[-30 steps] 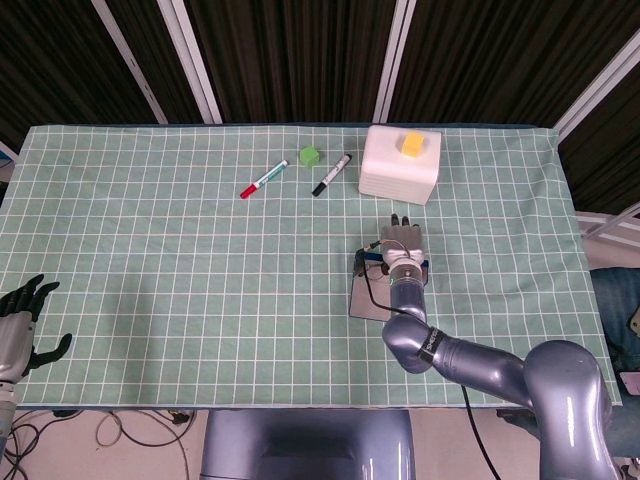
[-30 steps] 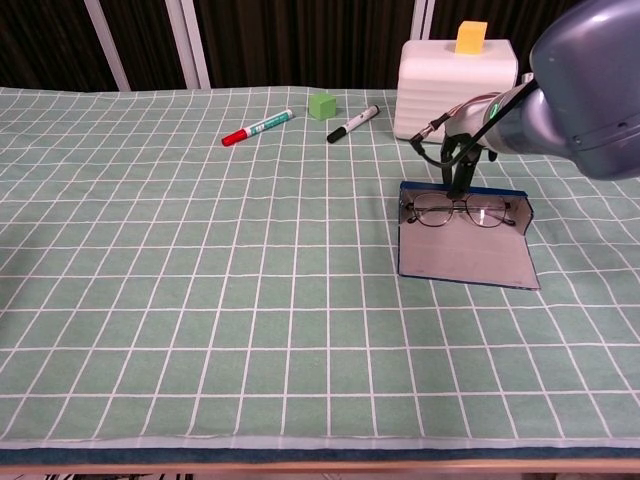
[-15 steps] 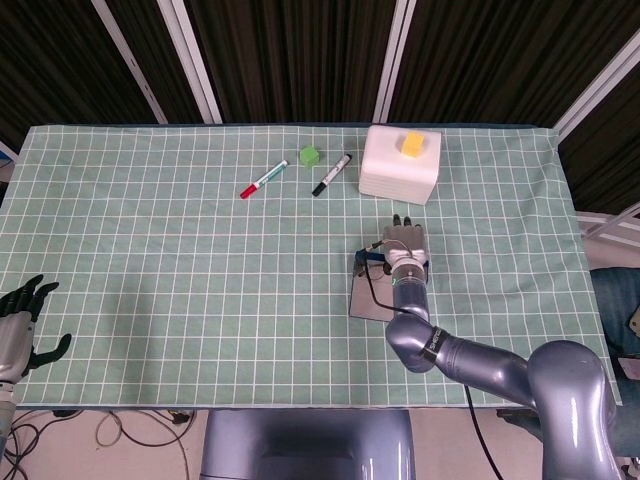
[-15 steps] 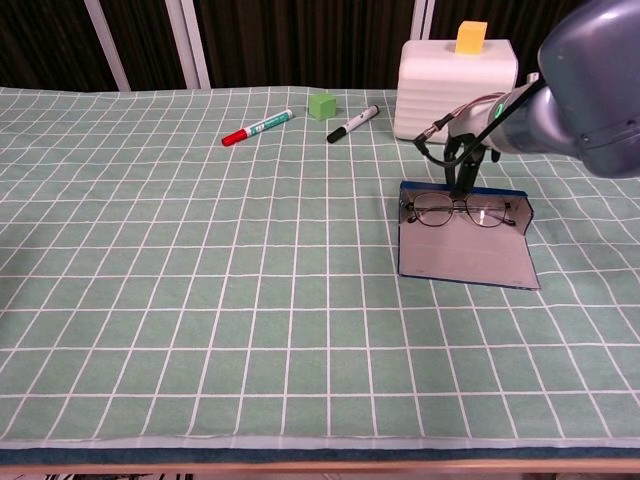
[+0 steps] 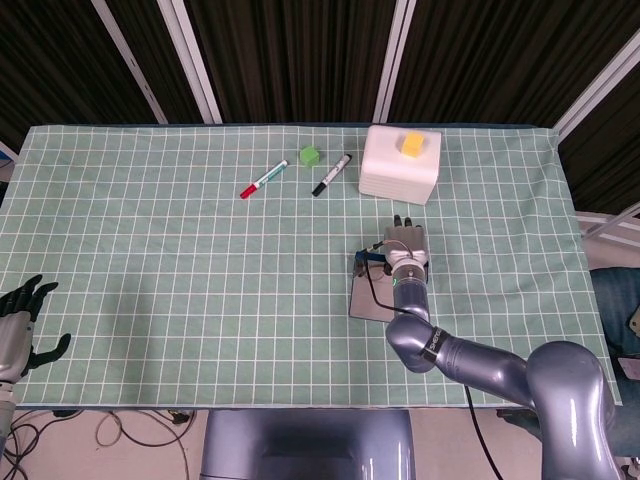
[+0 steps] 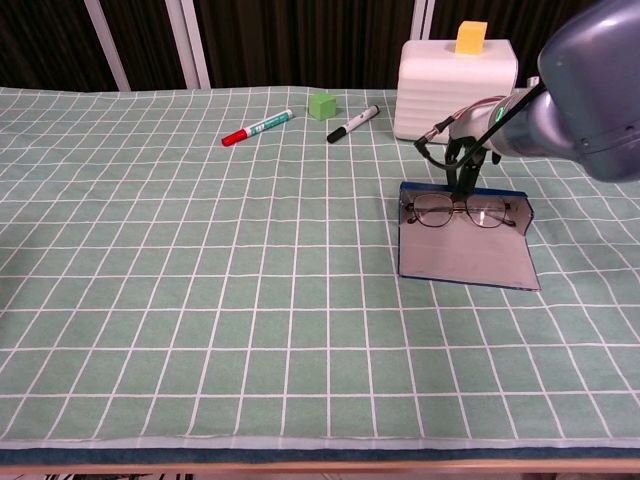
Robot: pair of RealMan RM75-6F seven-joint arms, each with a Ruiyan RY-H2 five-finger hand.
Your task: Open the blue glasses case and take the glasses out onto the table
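- The table [image 6: 150, 300] lies wide and bare across its left half and front edge.
- One white box [image 6: 455, 85] carries one yellow block [image 6: 471, 35].
- One blue glasses case [image 6: 465, 255] lies open right of centre, one pair of glasses [image 6: 458, 212] inside.
- Right hand [image 5: 405, 245] reaches down at the glasses; grip: cannot tell.
- Left hand [image 5: 18, 325], fingers apart, is over the table's left end.
- Two markers: red marker [image 6: 257, 127], black marker [image 6: 353, 123]; one green cube [image 6: 321, 104].
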